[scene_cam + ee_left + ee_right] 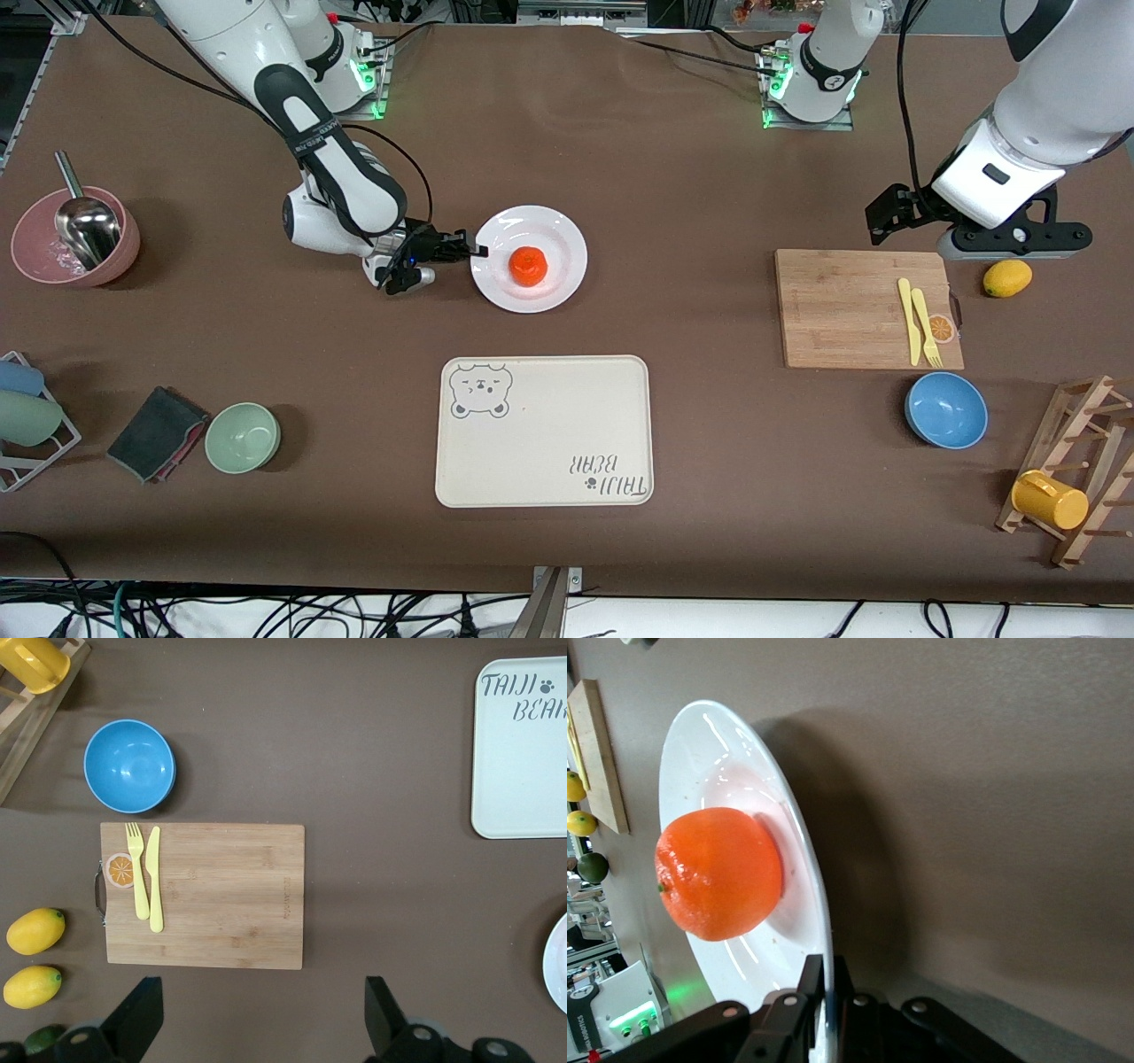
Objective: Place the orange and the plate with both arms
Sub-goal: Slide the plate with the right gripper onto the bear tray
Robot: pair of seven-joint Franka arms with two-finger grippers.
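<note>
With the right end effector [475,251] clamped on the plate [558,235] rim, orange [528,265] sits loose mid-plate: any tilt w/ lifting, it rolls off. Left end effector [257,1019] waits, fingers apart, over the cutting board [221,904].

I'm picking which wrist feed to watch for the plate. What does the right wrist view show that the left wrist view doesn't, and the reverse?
Only the right wrist view shows the orange lying on the plate, and the right gripper with its jaws shut on the plate's rim.

Only the left wrist view shows the blue bowl, the yellow fork and knife on the cutting board, the bear tray, and the left gripper with jaws open above the table.

Both share the plate's rim, the cutting board, two lemons and the brown table.
</note>
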